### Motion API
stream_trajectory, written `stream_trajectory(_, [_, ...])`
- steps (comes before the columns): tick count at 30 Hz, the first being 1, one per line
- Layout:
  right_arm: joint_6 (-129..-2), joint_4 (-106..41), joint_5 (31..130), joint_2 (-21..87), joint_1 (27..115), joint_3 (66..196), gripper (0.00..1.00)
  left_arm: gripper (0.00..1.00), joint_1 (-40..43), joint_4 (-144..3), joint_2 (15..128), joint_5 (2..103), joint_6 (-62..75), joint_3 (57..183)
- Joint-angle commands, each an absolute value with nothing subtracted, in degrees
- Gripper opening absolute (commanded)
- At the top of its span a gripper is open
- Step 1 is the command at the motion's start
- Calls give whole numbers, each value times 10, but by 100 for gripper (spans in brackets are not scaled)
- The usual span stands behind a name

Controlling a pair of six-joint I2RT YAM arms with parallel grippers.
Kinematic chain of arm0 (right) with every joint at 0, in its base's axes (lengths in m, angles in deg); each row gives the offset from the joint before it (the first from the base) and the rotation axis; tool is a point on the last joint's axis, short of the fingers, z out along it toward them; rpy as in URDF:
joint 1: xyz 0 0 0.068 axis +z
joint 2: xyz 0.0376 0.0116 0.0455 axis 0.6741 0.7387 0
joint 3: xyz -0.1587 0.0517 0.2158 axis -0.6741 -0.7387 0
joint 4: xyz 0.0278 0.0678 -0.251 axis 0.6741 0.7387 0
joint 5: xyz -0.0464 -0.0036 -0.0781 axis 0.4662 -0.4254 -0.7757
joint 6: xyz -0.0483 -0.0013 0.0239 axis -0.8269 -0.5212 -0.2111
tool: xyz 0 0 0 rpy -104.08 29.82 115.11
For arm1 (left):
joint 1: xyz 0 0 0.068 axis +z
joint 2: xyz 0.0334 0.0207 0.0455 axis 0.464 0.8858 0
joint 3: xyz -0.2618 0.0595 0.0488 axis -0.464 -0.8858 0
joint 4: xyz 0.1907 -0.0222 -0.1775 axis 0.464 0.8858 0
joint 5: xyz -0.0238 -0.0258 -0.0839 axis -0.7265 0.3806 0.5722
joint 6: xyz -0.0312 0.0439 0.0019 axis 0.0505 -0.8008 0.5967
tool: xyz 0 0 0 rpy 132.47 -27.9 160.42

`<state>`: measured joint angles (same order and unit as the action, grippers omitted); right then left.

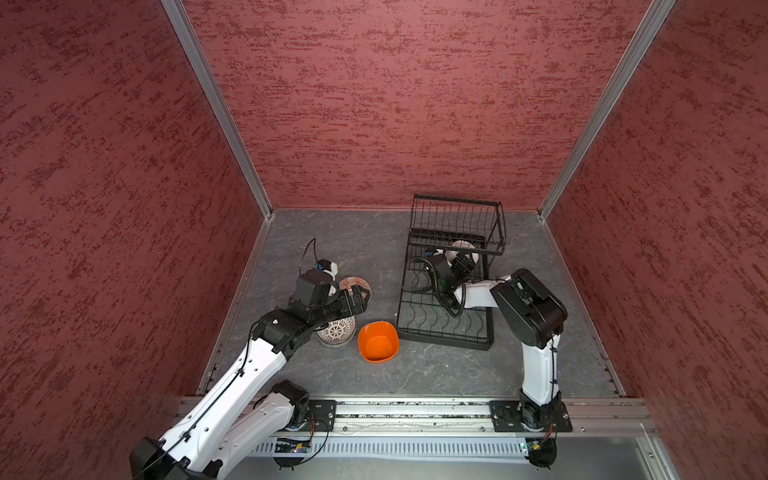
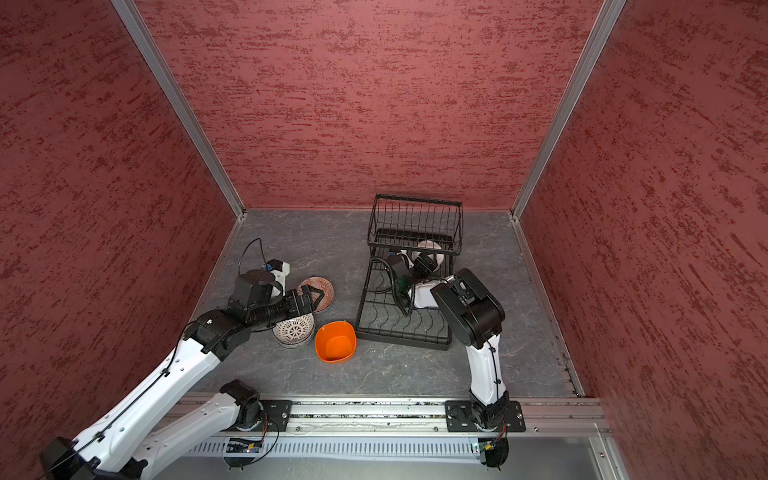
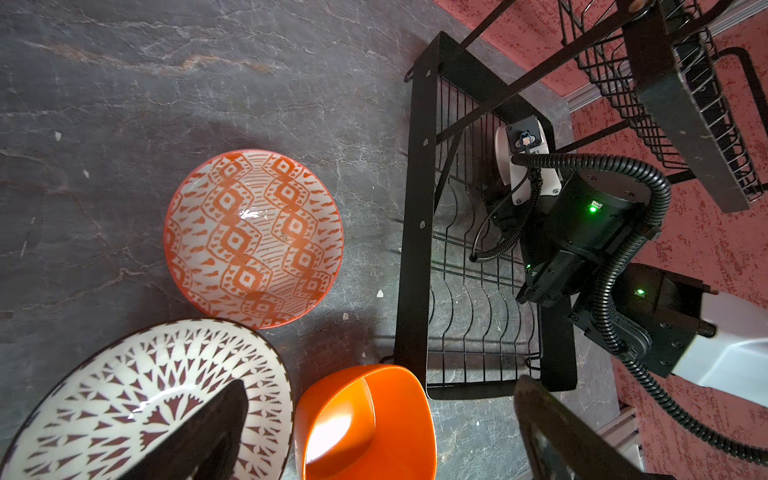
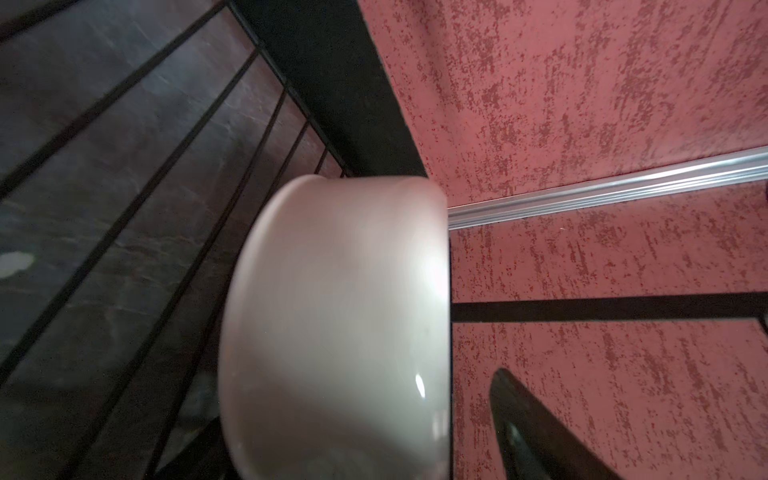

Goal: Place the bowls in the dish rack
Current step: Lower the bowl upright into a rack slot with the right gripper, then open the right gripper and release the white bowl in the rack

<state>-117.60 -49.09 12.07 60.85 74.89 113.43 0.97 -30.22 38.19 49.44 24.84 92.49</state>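
Observation:
The black wire dish rack [image 1: 444,328] [image 2: 399,332] lies at the right of the grey floor. My right gripper [image 1: 467,259] [image 4: 353,395] reaches under the rack's raised basket. A plain white bowl [image 1: 461,247] [image 4: 340,311] stands on edge between its jaws, with one finger [image 4: 523,415] clear of the rim, so it is open. My left gripper [image 1: 360,297] [image 3: 382,380] hangs open and empty over a red-orange patterned bowl [image 2: 322,286] [image 3: 253,237]. Beside it are a black-patterned bowl [image 1: 336,332] [image 3: 124,395] stacked on others and an orange bowl [image 1: 378,341] [image 3: 365,424].
Red textured walls [image 1: 395,104] enclose the floor on three sides. The raised basket [image 1: 455,220] overhangs the far end of the rack. Curved dividers [image 3: 473,316] line the rack's base. A metal rail [image 1: 415,415] carrying both arm mounts runs along the front edge.

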Motion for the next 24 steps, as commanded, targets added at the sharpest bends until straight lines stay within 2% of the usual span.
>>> stream_trajectory(1, [-1141,-443,149,607,748,1134,89,100,13,-298,385,501,240,923])
stream_trajectory(6, [-1103,-406,166,584,749,1132,98,100,15,-295,383,501,239,923])
stream_trajectory(24, [-986,-298,228,552,771,1159,99,100,16,-293,383,499,239,929])
